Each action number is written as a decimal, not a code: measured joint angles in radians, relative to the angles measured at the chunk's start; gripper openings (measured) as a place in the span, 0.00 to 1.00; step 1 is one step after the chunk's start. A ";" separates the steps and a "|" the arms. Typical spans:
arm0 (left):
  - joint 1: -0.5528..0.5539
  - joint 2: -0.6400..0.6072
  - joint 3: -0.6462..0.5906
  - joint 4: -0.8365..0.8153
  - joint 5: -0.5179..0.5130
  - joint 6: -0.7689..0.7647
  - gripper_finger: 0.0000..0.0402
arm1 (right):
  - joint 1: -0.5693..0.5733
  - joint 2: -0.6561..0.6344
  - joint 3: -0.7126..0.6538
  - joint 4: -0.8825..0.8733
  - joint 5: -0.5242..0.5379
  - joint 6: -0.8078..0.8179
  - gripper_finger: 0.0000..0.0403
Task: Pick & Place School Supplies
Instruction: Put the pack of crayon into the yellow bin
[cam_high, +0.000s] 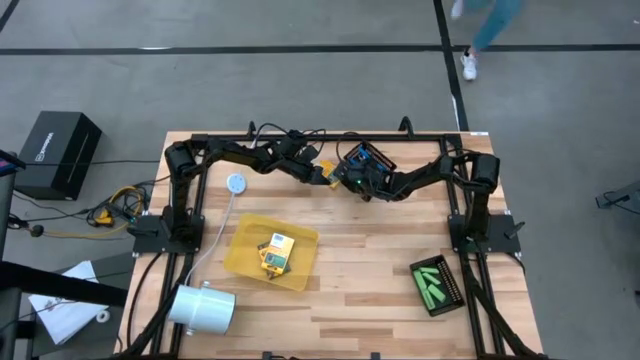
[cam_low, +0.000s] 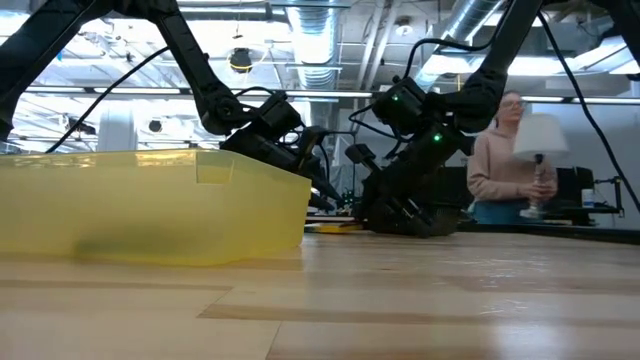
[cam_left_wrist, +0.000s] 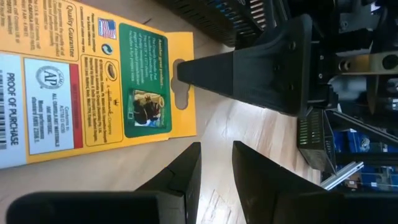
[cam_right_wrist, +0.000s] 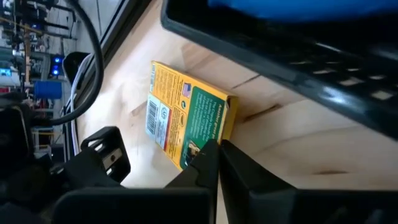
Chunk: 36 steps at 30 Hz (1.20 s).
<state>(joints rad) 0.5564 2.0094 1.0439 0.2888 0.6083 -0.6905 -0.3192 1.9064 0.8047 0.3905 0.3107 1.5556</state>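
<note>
Yellow and green, a crayon box (cam_right_wrist: 186, 121) lies flat on the wooden counter (cam_high: 380, 250) near its far edge, between our two grippers and just beside a black mesh tray (cam_high: 365, 160) that holds blue-handled items. In the high view the box shows only as a small yellow patch at the meeting point of the arms.

Our right gripper (cam_right_wrist: 217, 152) reaches in from the right with its fingers nearly together, their tips at the box's green end; we cannot tell whether they pinch it. Our left gripper (cam_left_wrist: 214, 163) comes in from the left, its fingers a narrow gap apart and holding nothing, pointed at the box's hang-tab end, where the right arm's dark finger lies over the tab.

Nearer the front, a flat yellow tray (cam_high: 245, 262) carries two more crayon boxes (cam_high: 276, 252). A second mesh tray (cam_high: 457, 288) at the right front holds bright green sticks (cam_high: 432, 282). A white cylinder (cam_high: 202, 308) lies at the left front corner. Beyond the counter, in the low view, a person (cam_low: 503, 150) in a pink top stands.
</note>
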 joint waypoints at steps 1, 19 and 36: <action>0.000 0.000 0.000 0.001 0.000 -0.002 0.21 | 0.000 0.000 0.000 0.003 -0.002 -0.005 0.00; 0.099 -0.021 0.000 0.240 0.055 -0.225 0.21 | 0.032 -0.010 -0.004 0.117 -0.092 -0.116 0.00; 0.268 -0.029 0.048 0.252 0.105 -0.232 0.21 | 0.067 -0.159 -0.001 0.269 -0.154 -0.231 0.00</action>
<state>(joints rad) 0.8248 1.9800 1.0924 0.5404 0.7136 -0.9226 -0.2520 1.7479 0.8032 0.6594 0.1563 1.3250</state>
